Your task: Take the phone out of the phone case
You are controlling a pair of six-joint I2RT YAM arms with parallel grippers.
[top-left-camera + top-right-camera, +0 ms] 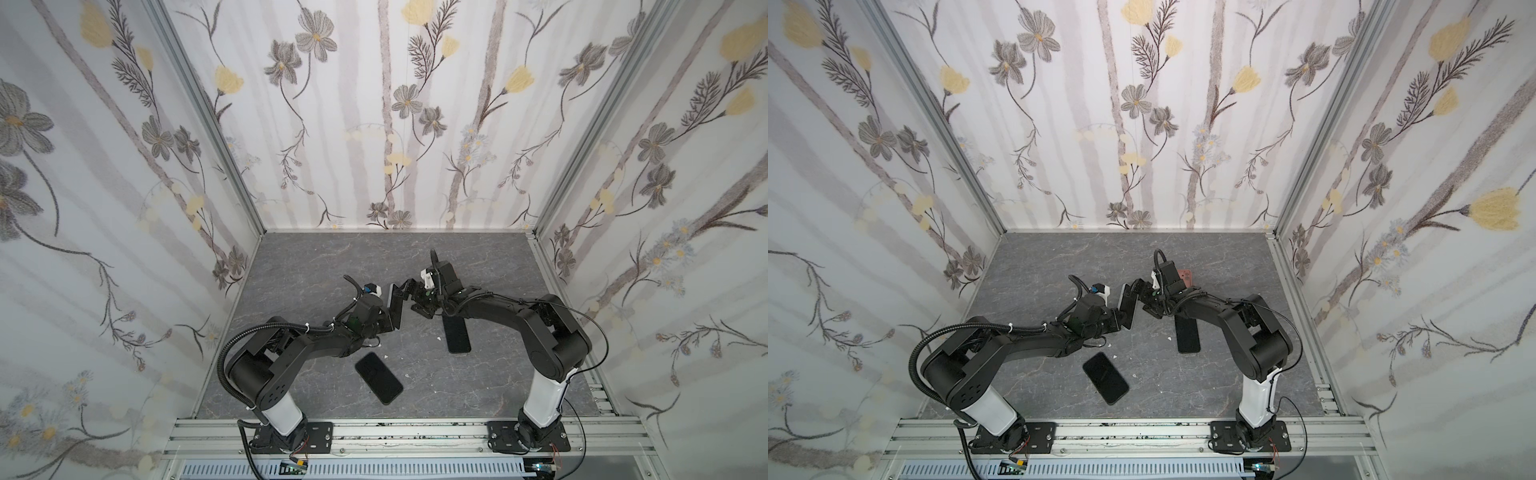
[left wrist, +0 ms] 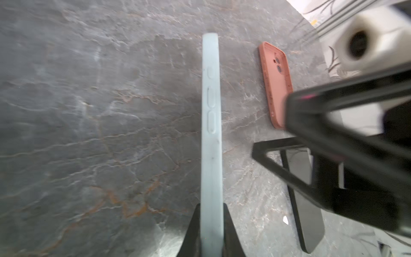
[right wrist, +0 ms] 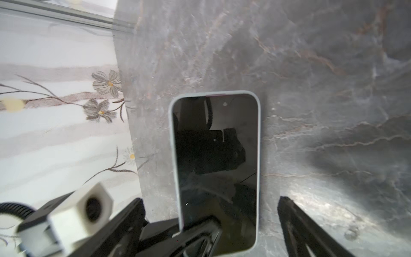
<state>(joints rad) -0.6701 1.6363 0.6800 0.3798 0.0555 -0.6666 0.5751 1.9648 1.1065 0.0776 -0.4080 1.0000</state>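
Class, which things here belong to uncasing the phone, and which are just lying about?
Job: phone, pale blue case, left claw gripping it, open right claw.
Lying about: black phone in front, black phone under right arm, empty orange case.

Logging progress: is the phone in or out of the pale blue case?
In: the pale blue silicone case rims the black phone.

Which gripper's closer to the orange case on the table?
Right. In a top view the right gripper hangs open close beside the orange case, which lies flat on the table past its wrist. The left gripper is farther off, shut on the blue-cased phone.
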